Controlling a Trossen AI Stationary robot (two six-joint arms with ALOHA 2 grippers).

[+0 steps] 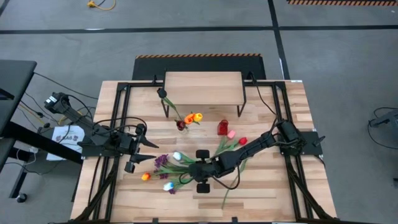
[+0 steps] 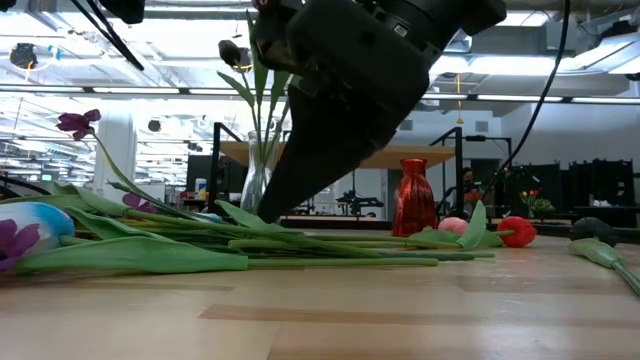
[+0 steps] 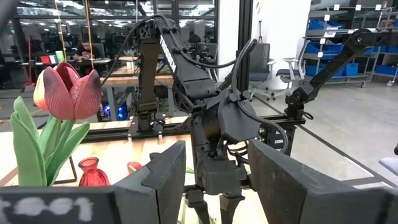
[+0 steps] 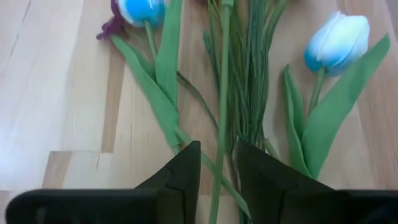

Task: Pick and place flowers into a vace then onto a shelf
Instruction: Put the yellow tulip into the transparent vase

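Observation:
Several loose flowers [image 1: 177,167] lie on the wooden table, their stems bunched and their heads toward the left. My right gripper [image 4: 219,167] slants down over them, open, with a finger on each side of one green stem [image 4: 222,118]. Two blue-white tulips [image 4: 339,40] lie just beyond it. A clear glass vase [image 1: 181,124] in front of the shelf [image 1: 203,87] holds a few flowers. My left gripper [image 1: 154,150] waits level at the table's left, open, with nothing between its fingers. A red tulip [image 3: 65,93] stands close beside it. My right gripper comes at the stem bunch from above, slanting toward the table's left. One thin green stem [image 4: 221,146] runs lengthwise between its two fingers, lying on the table. I cannot tell whether either finger touches it.
A small red vase [image 1: 222,127] stands right of the glass vase. Pink and red tulips [image 1: 237,138] lie beside the right arm. A black frame borders the table on the left and right. Bare wood lies at the near right.

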